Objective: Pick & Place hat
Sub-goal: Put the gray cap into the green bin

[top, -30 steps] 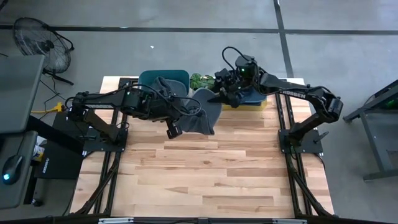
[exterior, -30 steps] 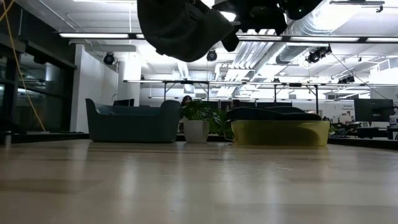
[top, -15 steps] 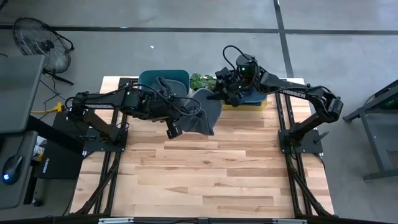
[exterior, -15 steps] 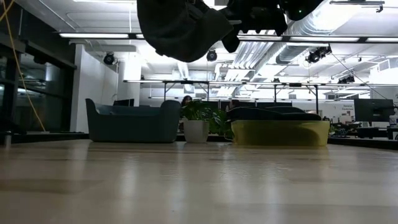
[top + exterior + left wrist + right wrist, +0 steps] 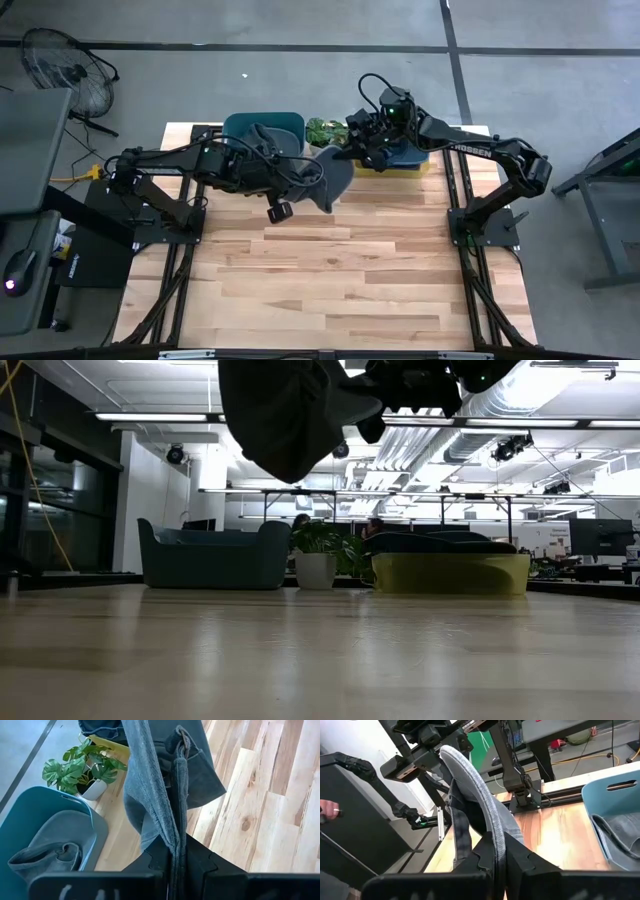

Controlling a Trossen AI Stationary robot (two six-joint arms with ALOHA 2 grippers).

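A dark grey hat hangs in the air over the table's far middle, held from both sides. My left gripper reaches it from the table's left, slanting down, and is shut on its cloth. My right gripper comes level from the far right and is shut on its brim. In the low view the hat hangs high above the tabletop, with my right gripper beside it. My left gripper is hidden there. My left gripper pinches a fold of the hat's grey cloth between its two fingers, several layers together. The fingers slant down from the table's left. The hat stretches away from them, clear of the table. A strap with a buckle shows at its far end. My right gripper pinches the curved edge of the hat's brim between its two fingers. It comes about level from the table's far right. The brim stands on edge, and the crown hangs beyond it, clear of the table.
A teal bin with grey hats stands at the far left of centre. A potted plant is beside it. A yellow-green bin with dark hats lies under my right arm. A person's hand shows beyond the table.
My right gripper has shut on the hat's brim. The hat, spread wide a second ago, has drawn narrower and sags lower between the two grippers. Both arms have stayed where they were.
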